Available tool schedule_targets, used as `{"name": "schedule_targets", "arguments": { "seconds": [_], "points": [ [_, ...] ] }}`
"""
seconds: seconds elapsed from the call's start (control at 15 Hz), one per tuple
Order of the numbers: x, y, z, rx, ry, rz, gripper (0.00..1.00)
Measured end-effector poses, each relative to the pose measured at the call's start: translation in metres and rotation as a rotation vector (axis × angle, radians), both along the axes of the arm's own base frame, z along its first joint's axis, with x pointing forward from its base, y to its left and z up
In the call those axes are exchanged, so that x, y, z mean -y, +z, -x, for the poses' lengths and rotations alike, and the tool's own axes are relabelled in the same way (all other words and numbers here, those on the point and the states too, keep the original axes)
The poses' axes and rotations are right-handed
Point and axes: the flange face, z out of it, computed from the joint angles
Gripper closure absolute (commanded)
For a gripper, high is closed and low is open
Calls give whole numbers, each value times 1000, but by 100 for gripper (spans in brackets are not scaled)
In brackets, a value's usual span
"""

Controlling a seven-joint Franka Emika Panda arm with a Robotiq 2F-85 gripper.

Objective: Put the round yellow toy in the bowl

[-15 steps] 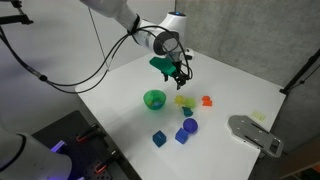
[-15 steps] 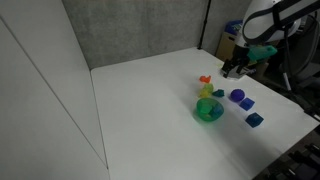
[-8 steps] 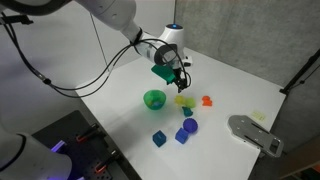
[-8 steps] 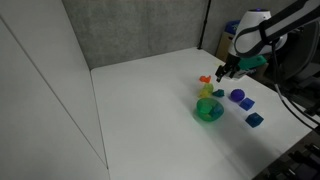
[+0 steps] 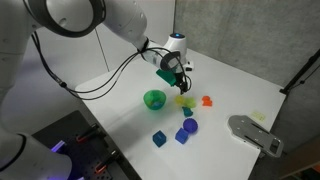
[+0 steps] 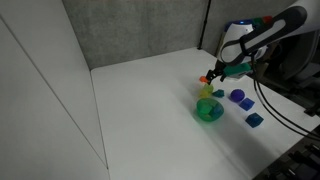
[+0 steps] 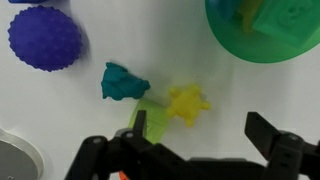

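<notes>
The round yellow toy lies on the white table, touching a yellow-green toy and close to a teal toy. In an exterior view it shows as a yellow spot right of the green bowl. The bowl's rim fills the top right of the wrist view, with small shapes inside it. My gripper is open and empty, hovering well above the yellow toy with a finger on either side. It also shows in both exterior views.
A purple spiky ball, an orange toy and blue blocks lie around the bowl. A grey device sits near the table's right edge. The bowl also shows in an exterior view.
The arm has moved down and toward the cluster of toys beside the bowl. The toys and bowl have not moved.
</notes>
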Motion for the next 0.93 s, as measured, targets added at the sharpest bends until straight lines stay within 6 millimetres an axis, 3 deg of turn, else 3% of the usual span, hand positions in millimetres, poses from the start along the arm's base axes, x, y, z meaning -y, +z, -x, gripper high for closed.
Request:
{"name": "schedule_targets", "arguments": {
  "seconds": [0.4, 0.93],
  "points": [
    [-1, -41, -23, -16, -49, 3, 0],
    [-6, -96, -32, -38, -51, 8, 0]
  ]
}}
